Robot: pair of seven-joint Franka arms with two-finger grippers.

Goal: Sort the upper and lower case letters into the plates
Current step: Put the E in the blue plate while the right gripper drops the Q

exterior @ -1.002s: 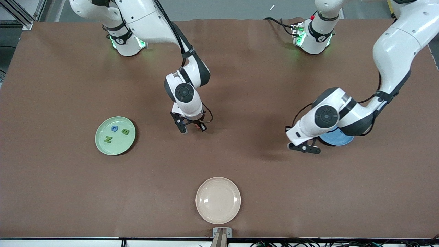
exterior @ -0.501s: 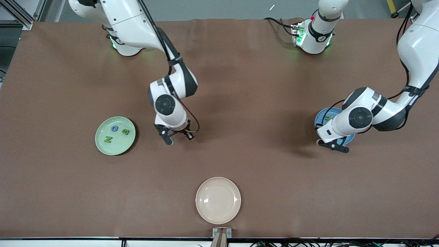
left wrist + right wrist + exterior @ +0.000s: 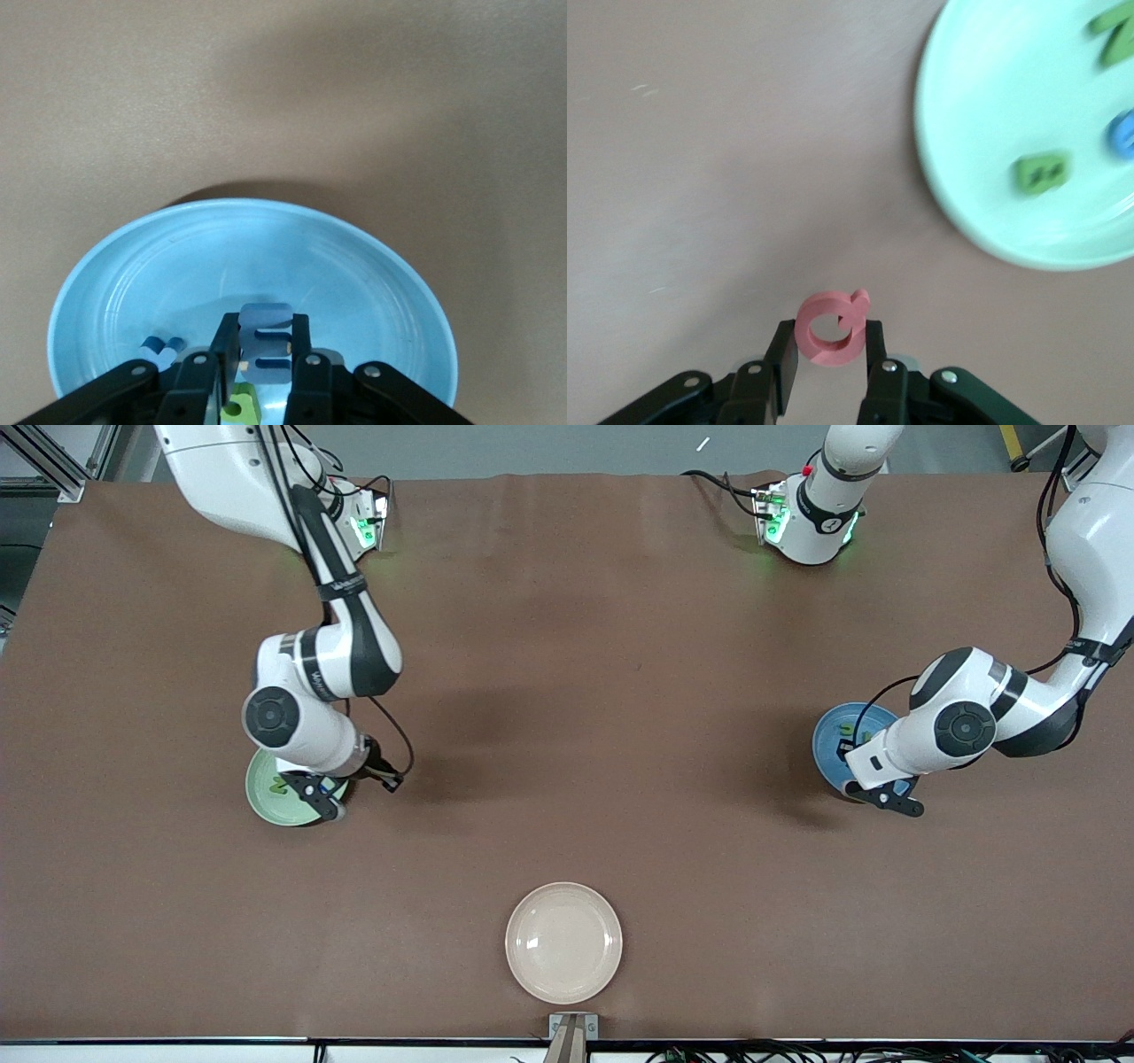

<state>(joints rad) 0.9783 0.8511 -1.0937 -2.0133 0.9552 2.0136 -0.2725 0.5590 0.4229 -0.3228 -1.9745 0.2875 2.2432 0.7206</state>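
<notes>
Right gripper (image 3: 828,354) is pinching the red Q (image 3: 831,329) at the mint plate (image 3: 262,802) edge; I'd get fully over the dish before dropping it with B (image 3: 1043,172). Left gripper (image 3: 264,354) is clamped on the blue m (image 3: 266,352), low over the blue plate (image 3: 115,292): just release.

Around the cream plate (image 3: 563,942), bare brown table (image 3: 585,691) is lying open toward both arms' ends. The right arm is hanging over the mint plate (image 3: 266,802), the left arm over the blue plate (image 3: 833,731), each bringing its own letter there.
</notes>
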